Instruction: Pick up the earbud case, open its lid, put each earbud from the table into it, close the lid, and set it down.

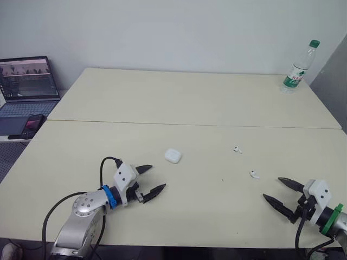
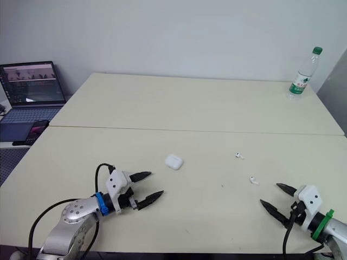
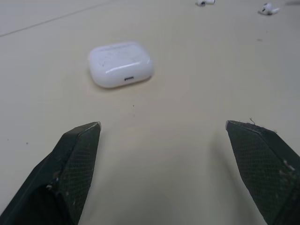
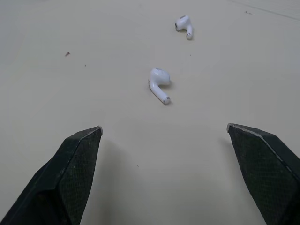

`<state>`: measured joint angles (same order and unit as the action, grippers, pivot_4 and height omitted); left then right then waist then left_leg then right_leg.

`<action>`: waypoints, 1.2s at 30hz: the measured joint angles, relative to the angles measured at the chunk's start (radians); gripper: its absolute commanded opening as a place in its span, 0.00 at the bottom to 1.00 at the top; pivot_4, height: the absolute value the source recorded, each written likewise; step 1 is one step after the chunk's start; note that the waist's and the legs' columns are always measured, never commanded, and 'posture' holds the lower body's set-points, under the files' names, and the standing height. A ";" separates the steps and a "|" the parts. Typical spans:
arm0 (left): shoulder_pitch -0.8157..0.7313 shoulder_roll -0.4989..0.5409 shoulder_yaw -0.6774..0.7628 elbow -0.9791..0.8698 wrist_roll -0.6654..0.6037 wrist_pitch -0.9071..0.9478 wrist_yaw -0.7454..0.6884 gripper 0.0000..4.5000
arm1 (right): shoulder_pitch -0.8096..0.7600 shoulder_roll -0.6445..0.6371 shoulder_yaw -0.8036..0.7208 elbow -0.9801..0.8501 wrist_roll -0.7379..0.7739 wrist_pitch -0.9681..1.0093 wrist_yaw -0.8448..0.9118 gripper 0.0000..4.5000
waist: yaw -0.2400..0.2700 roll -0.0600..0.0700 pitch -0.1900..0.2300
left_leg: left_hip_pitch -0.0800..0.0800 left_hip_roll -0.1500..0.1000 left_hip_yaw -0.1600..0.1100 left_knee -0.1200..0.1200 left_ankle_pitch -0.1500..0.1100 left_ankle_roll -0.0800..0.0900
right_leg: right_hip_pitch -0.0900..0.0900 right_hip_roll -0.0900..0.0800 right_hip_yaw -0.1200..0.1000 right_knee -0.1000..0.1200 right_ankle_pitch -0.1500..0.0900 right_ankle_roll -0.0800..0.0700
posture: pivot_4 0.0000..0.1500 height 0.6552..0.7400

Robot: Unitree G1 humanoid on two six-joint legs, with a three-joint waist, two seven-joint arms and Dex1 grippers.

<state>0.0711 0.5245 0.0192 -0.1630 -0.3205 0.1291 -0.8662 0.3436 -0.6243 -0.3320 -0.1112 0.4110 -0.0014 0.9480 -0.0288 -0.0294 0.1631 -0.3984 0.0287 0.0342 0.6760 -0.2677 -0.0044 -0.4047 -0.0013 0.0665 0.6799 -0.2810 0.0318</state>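
Note:
A white earbud case [image 1: 173, 156] lies shut on the table [image 1: 184, 103] near its middle. My left gripper [image 1: 151, 180] is open, low over the table just short of the case [image 3: 121, 64] and to its left, with nothing between its fingers. Two white earbuds lie loose to the right of the case: one farther [image 1: 237, 149], one nearer [image 1: 254, 174]. My right gripper [image 1: 276, 192] is open near the front right, pointing at the nearer earbud [image 4: 159, 85], with the farther earbud [image 4: 184, 25] beyond it.
A plastic water bottle [image 1: 299, 67] with a green cap stands at the table's far right corner. An open laptop [image 1: 27, 86] and a phone [image 1: 33, 125] sit on a lower surface off the table's left side.

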 measured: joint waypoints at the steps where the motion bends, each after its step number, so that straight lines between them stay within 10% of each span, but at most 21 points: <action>1: 0.000 -0.003 0.005 -0.003 -0.016 0.000 -0.001 1.00 | 0.000 0.004 0.000 -0.012 0.011 -0.011 0.012 1.00 | 0.000 0.000 0.000 | 0.000 0.000 0.000 0.000 0.000 0.000 | 0.000 0.000 0.000 0.000 0.000 0.000 | 1.00 0.99; 10: -0.057 -0.025 0.023 -0.029 -0.050 0.016 0.052 1.00 | 0.018 0.025 0.007 -0.258 0.229 0.019 0.094 1.00 | 0.000 0.000 0.000 | 0.000 0.000 -0.001 0.000 0.000 0.000 | 0.000 0.000 0.000 0.000 0.000 0.001 | 1.00 0.99; 36: -0.204 -0.289 -0.181 0.002 0.208 0.303 0.473 1.00 | -0.011 0.028 0.057 -0.367 0.241 0.097 0.007 1.00 | 0.002 0.000 -0.001 | 0.000 -0.001 -0.001 0.001 0.000 0.000 | 0.001 0.002 0.002 0.000 0.002 0.001 | 1.00 0.99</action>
<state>-0.1330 0.2352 -0.1617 -0.1612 -0.1129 0.4322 -0.3931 0.3328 -0.5966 -0.2751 -0.4785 0.6517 0.0953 0.9545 -0.0271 -0.0293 0.1620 -0.3985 0.0275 0.0330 0.6767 -0.2676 -0.0043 -0.4035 0.0007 0.0687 0.6799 -0.2787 0.0329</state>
